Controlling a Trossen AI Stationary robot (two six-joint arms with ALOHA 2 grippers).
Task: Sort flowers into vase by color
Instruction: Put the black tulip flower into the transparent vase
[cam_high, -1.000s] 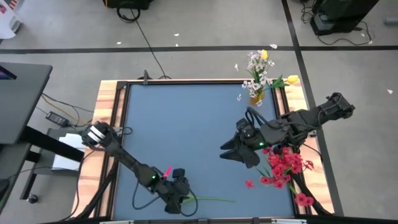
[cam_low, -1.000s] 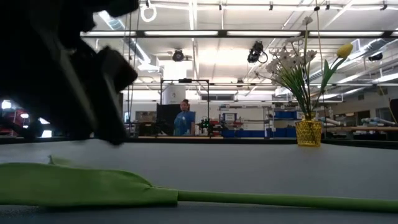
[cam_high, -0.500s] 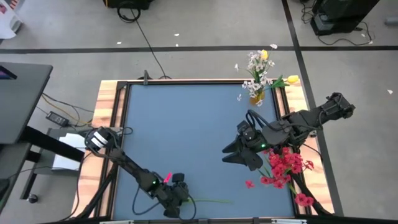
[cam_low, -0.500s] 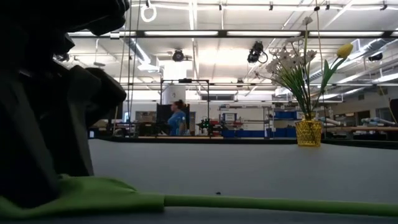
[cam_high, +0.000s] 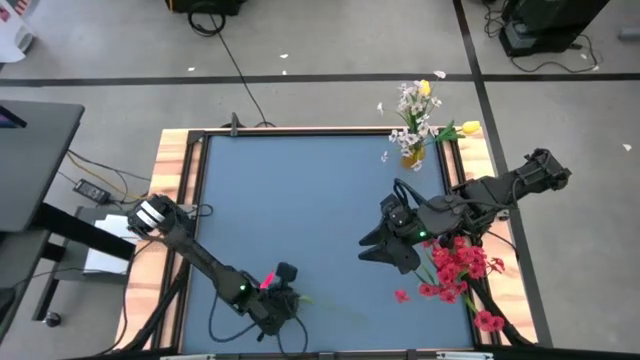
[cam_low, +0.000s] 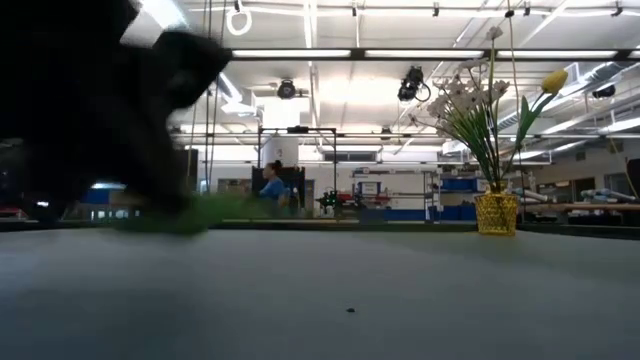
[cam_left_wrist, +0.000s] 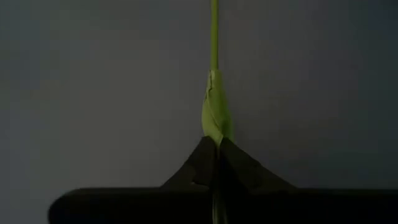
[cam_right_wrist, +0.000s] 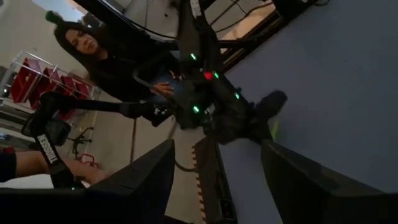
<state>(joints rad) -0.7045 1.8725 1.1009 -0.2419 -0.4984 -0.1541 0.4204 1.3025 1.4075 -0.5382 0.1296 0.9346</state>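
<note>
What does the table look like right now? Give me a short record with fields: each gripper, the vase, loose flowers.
left gripper: shut on a green flower stem, near the table's front edge
right gripper: open, empty, hovering right of centre
vase: yellow, at the far right corner, holding white sprays and yellow tulip buds
loose flowers: none; the red blossoms stand in a bunch by the right edge
</note>
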